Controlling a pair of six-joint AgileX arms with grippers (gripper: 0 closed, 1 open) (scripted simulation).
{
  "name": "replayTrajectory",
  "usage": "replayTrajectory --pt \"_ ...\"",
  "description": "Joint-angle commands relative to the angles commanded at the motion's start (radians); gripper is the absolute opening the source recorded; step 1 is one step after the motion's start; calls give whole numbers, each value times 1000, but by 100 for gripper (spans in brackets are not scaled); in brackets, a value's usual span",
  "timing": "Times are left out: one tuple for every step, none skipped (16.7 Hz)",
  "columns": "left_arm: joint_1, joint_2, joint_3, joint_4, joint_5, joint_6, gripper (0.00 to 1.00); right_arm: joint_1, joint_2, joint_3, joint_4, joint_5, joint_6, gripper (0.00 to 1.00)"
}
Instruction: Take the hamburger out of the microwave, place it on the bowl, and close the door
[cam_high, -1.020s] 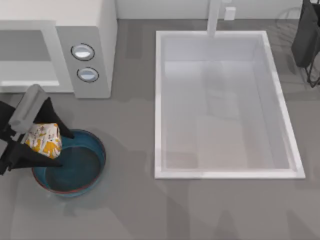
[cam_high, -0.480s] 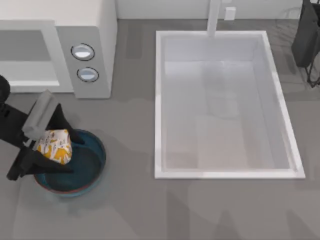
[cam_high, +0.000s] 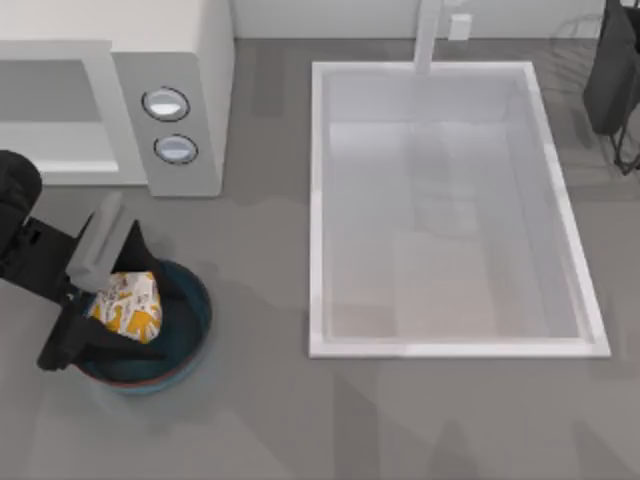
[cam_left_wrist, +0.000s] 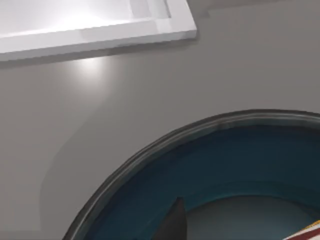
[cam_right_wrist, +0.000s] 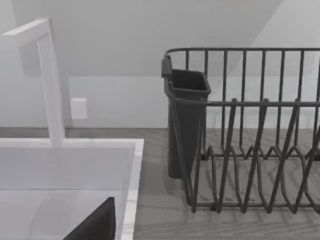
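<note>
The hamburger (cam_high: 127, 303), a paper-wrapped lump with orange patches, hangs over the left half of the blue bowl (cam_high: 196, 322). My left gripper (cam_high: 132, 308) is shut on it, one dark finger on each side. In the left wrist view the bowl's rim (cam_left_wrist: 150, 148) curves above one dark fingertip (cam_left_wrist: 173, 226), and a sliver of the hamburger (cam_left_wrist: 309, 233) shows. The white microwave (cam_high: 185, 60) stands at the back left with its grey cavity (cam_high: 45, 105) exposed; the door is out of view. One dark finger (cam_right_wrist: 95, 225) of my right gripper shows in the right wrist view.
A white sink basin (cam_high: 318, 200) with a faucet (cam_high: 428, 35) takes up the middle and right of the table. A dark dish rack (cam_right_wrist: 250, 130) with a cutlery holder (cam_high: 610, 75) stands at the back right. Bare grey counter lies in front of the bowl and sink.
My left gripper has carried the hamburger rightwards and towards the front, from the bowl's left rim to further over the bowl. Nothing else has moved.
</note>
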Motion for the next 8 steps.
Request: replayTrajectory --pt "0 0 0 0 0 0 0 0 0 0 0 0 0 100" --pt "0 0 0 0 0 0 8 0 0 0 0 0 0 100" --pt "0 0 0 0 0 0 15 0 0 0 0 0 0 100" --pt "0 0 0 0 0 0 23 0 0 0 0 0 0 100" --pt "0 0 0 0 0 0 30 0 0 0 0 0 0 100" --pt "0 0 0 0 0 0 38 0 0 0 0 0 0 100" --pt "0 0 0 0 0 0 45 0 0 0 0 0 0 100" --pt "0 0 0 0 0 0 53 0 0 0 0 0 0 100"
